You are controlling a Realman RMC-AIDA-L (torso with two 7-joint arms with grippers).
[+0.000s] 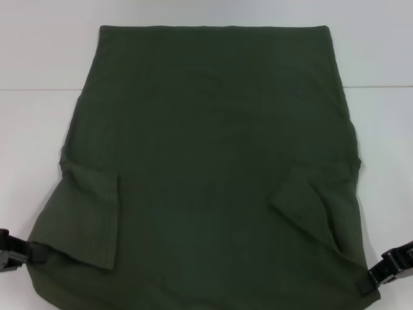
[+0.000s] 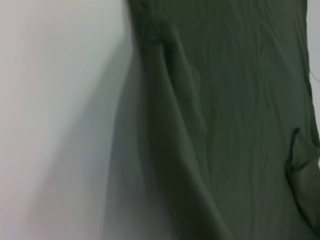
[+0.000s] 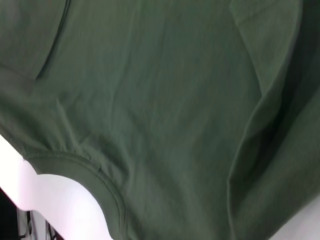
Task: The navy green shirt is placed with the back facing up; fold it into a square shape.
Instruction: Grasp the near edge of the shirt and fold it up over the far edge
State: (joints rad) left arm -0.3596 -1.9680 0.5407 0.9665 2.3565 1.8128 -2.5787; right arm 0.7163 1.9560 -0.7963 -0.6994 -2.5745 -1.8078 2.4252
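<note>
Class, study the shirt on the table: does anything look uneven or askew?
Yes. On the navy green shirt, the two folded-in sleeves differ: one lies flat and square, the other sits skewed and bunched. The left gripper and right gripper are at its near corners.

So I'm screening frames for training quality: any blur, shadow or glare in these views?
Head view: soft, even light, no glare; the navy green shirt looks slightly hazy, the left gripper and right gripper cut off at the edges. Left wrist view: blurred, with a grey shadow on the table. Right wrist view: close-up, sharper seams.
</note>
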